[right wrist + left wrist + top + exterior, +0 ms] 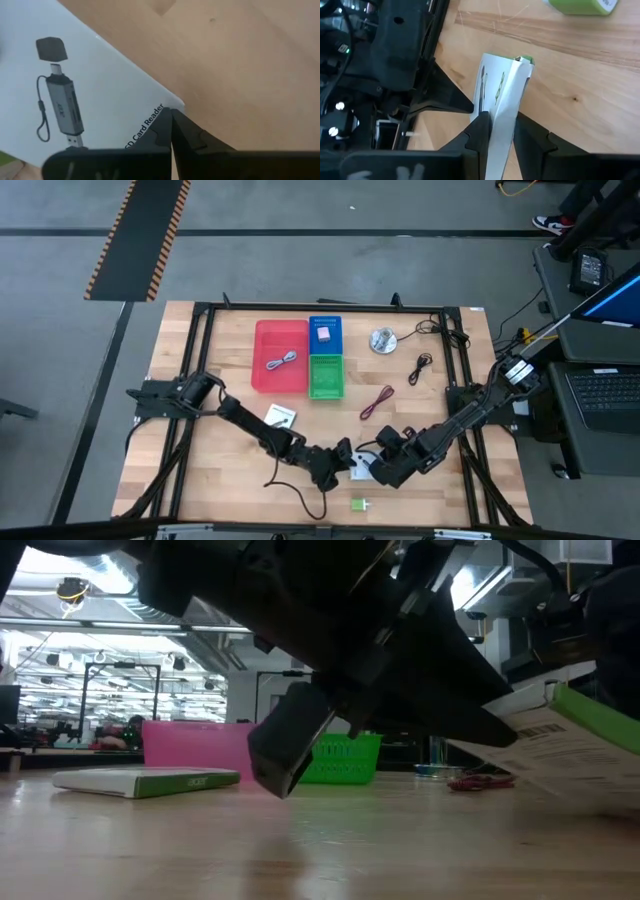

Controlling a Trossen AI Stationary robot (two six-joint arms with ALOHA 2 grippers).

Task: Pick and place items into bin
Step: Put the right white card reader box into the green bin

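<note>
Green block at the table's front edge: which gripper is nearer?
Roughly equal, right perhaps slightly nearer. In the high view, the green block lies just in front of both. The left gripper and right gripper meet over a white box.

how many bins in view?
3. Red bin at the far centre; blue bin beside it; green bin in front of the blue, nearer the arms. None seems hidden.

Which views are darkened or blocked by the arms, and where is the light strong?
Low view: the arms form a dark mass against bright ceiling lights. Left wrist view: the left tool grips the white box, evenly lit. High view: even light on the table.
</note>
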